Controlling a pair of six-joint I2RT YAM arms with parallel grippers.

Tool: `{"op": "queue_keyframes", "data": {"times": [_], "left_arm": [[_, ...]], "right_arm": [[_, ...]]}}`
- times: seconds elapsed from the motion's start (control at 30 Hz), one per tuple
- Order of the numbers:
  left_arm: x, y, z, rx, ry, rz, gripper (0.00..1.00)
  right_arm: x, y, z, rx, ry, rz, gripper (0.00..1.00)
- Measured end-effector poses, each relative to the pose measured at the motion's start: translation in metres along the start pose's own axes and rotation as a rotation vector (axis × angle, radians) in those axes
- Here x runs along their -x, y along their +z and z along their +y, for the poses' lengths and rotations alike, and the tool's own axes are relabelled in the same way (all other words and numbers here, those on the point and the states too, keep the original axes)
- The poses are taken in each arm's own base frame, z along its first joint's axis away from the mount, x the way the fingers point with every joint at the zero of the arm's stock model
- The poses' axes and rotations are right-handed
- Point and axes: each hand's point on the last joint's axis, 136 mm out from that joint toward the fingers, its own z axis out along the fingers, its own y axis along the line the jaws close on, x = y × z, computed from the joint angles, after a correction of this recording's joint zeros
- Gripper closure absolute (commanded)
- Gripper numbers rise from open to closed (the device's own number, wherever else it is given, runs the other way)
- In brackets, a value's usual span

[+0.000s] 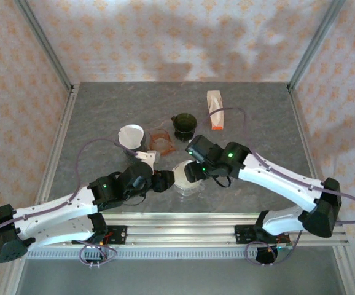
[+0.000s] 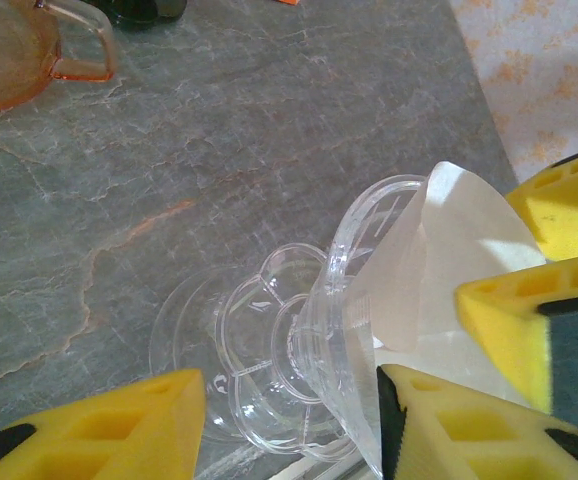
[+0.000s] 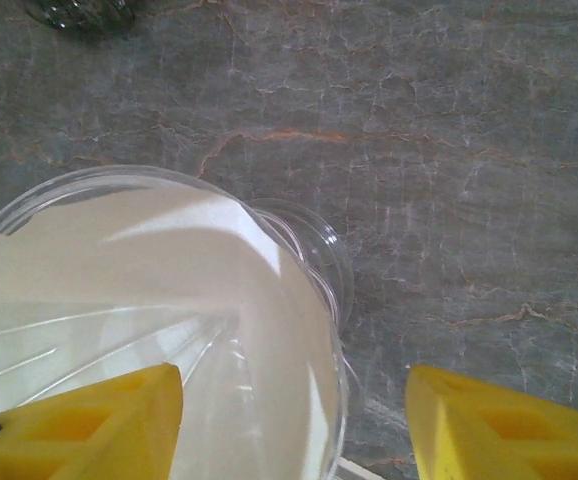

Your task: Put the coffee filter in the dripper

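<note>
The paper filter [image 3: 219, 260] sits in the clear dripper [image 2: 269, 350] at the middle of the worktop's [image 1: 257, 123] near edge. The left gripper [image 2: 291, 375] has its jaws partly open beside the dripper. The right gripper [image 3: 294, 372] has its jaws spread apart over the filter. The filter is probably light, floppy and easily creased, so pinch its rim gently.

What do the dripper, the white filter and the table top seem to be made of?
The dripper looks like clear glossy plastic, perhaps glass: the table top shows through its ribbed walls. The filter looks like thin matt white paper, opaque, with a soft curved edge. The table top looks like grey veined stone, or a laminate imitating it, slightly shiny.
</note>
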Motion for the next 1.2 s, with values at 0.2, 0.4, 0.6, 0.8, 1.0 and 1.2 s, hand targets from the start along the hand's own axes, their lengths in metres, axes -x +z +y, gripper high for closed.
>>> {"op": "queue_keyframes", "data": {"times": [0.2,0.4,0.6,0.8,1.0,1.2], "left_arm": [[0.0,0.0,0.0,0.0,0.0,0.0,0.51],[-0.003,0.002,0.003,0.004,-0.001,0.004,0.51],[-0.002,0.002,0.002,0.002,-0.002,0.002,0.51],[-0.002,0.002,0.002,0.002,-0.002,0.002,0.51],[-0.002,0.002,0.002,0.003,-0.002,0.003,0.51],[-0.002,0.003,0.002,0.003,-0.003,0.003,0.51]], "right_arm": [[-0.003,0.019,0.004,-0.014,-0.03,0.063,0.38],[-0.005,0.026,0.003,-0.018,-0.04,0.09,0.38],[-0.004,0.029,-0.001,-0.025,-0.04,0.1,0.38],[-0.005,0.036,-0.003,-0.037,-0.049,0.12,0.38],[-0.005,0.039,-0.005,-0.044,-0.045,0.127,0.38],[-0.008,0.044,-0.006,-0.049,-0.053,0.143,0.38]]}}
